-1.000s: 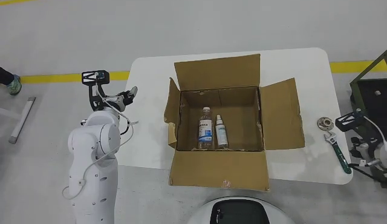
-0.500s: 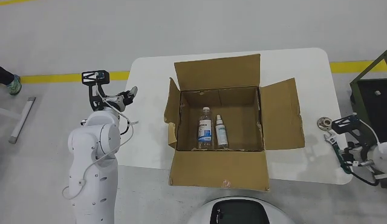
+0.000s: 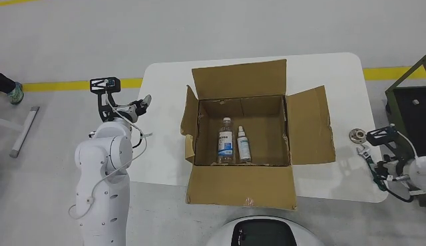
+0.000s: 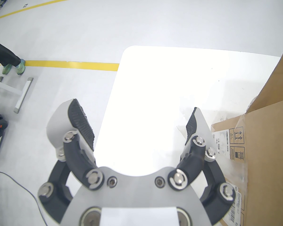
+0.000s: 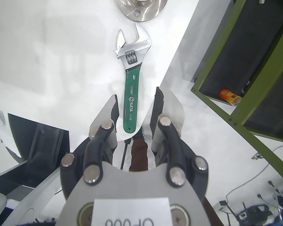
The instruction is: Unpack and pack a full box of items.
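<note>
Cardboard box stands open at mid-table, all four flaps folded out. We count two items lying flat on its floor: a clear labelled bottle and, just beside it toward the box's right wall, a smaller spray bottle. Both lie w/ caps toward the box's far wall.

Outside the box, past its right flap and near the table's edge, lie a steel flange and a green-handled adj. wrench. The wrench head points at the flange and sits just beside it; we can't tell if they touch.

The right gripper hangs low over the wrench, also right of the box. Its fingers are part-spread w/ the handle's end btwn them, pads standing off the handle on both sides, so nothing is pinched.

The left gripper sits well off the box's left side, over the table's edge there. Its fingers are spread wide, nothing btwn them.
</note>
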